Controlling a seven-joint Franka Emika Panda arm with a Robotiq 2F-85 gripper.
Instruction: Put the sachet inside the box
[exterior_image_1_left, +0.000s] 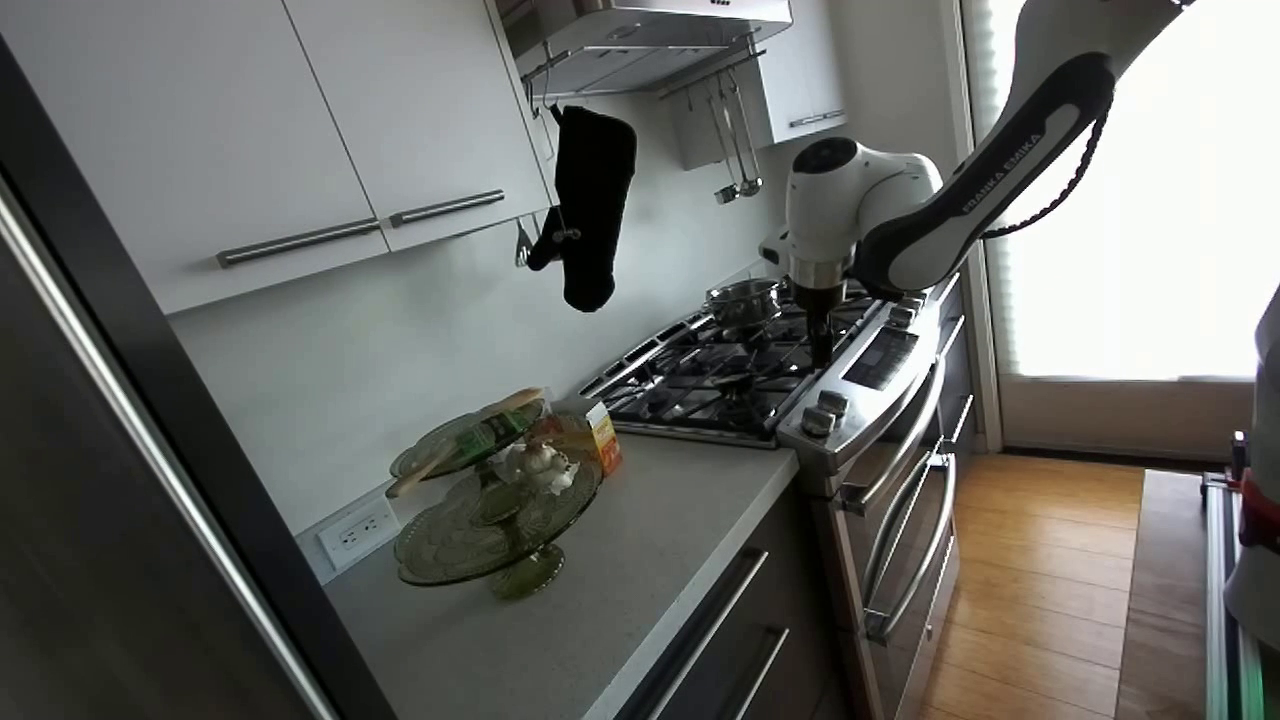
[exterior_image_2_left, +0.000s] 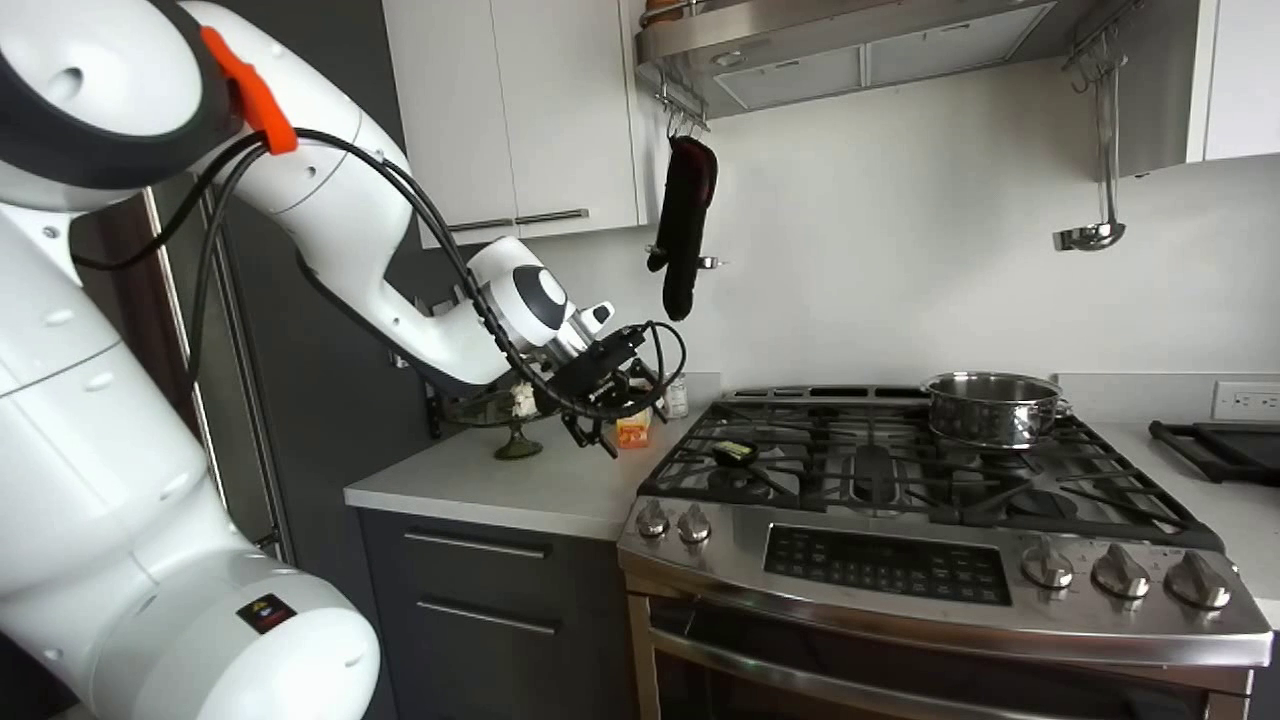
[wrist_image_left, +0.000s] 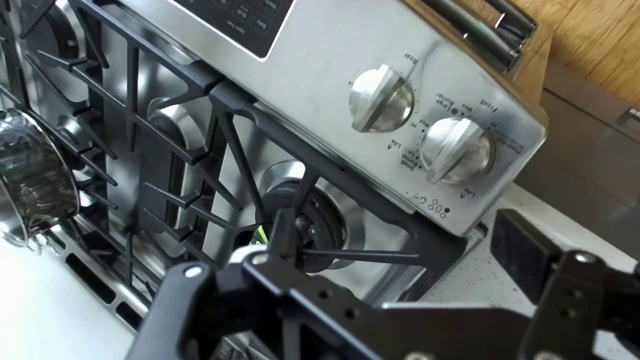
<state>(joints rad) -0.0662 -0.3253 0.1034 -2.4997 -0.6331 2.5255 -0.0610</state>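
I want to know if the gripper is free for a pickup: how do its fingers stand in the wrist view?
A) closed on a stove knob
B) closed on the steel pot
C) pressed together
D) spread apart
D: the fingers of the gripper stand well apart, with part of the stove showing between them.

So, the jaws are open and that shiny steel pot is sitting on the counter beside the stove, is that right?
Not quite: the shiny steel pot is on top of the stove, resting on its burner grates, as both exterior views show. The jaws are indeed open.
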